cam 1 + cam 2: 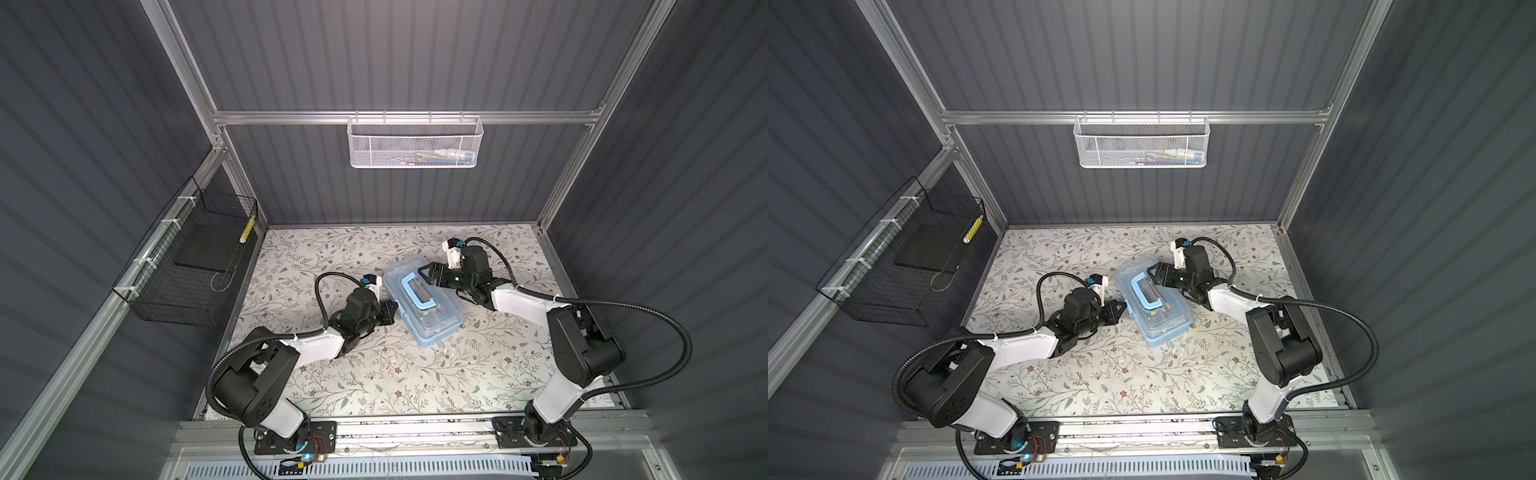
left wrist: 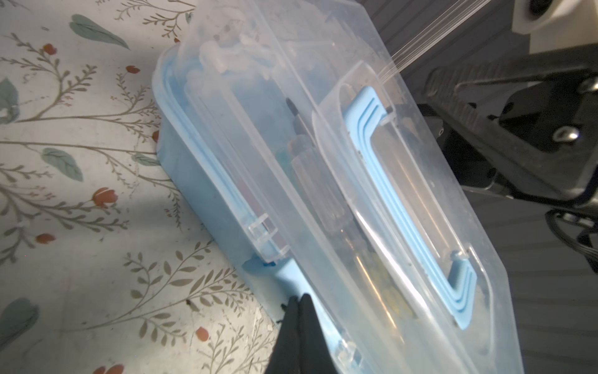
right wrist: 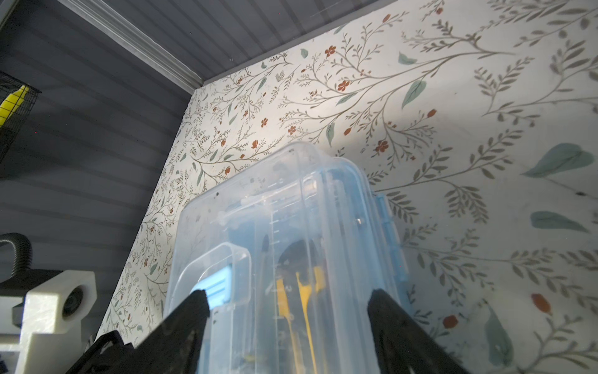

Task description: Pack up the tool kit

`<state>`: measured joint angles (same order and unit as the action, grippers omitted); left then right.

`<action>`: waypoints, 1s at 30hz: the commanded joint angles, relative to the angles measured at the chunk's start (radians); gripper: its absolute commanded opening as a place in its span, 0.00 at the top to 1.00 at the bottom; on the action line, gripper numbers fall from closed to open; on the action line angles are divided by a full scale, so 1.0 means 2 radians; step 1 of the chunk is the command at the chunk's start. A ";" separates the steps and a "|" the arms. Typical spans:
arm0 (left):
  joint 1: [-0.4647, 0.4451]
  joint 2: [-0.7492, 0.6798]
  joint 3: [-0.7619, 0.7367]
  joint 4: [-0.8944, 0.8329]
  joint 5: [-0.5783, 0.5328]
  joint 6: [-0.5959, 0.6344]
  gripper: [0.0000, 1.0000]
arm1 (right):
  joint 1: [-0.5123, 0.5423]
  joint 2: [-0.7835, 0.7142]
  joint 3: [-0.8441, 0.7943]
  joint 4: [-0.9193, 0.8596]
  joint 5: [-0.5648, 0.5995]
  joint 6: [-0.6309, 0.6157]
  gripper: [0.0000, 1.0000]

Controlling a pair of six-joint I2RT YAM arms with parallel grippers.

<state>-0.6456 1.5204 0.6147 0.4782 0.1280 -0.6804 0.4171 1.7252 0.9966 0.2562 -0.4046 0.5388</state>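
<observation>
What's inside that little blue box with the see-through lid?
Through the tool kit's lid: yellow-handled tools and a slim dark pointed tool. The handle and cloudy plastic hide the rest.

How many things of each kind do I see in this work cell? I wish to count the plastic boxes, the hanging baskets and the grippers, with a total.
tool kit: 1
baskets: 2, the white mesh basket and the black wire basket
grippers: 2, the left gripper and the right gripper
total: 5
</observation>
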 commanded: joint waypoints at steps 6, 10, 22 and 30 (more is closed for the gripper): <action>0.013 -0.041 -0.016 -0.076 -0.014 0.032 0.25 | 0.033 0.030 -0.024 -0.097 -0.074 0.011 0.20; 0.013 -0.058 -0.009 -0.097 -0.022 0.039 0.26 | 0.033 0.030 -0.017 -0.109 -0.072 0.000 0.20; 0.030 -0.163 -0.036 -0.173 -0.086 0.033 0.34 | 0.033 0.030 -0.005 -0.125 -0.075 -0.014 0.20; 0.030 -0.205 -0.090 -0.209 -0.060 0.002 0.92 | 0.033 0.033 -0.004 -0.124 -0.080 -0.014 0.20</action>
<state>-0.5896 1.1370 0.4816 0.1211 -0.0143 -0.6491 0.4625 1.7370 1.0130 0.1638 -0.5152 0.5045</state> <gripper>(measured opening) 0.118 0.799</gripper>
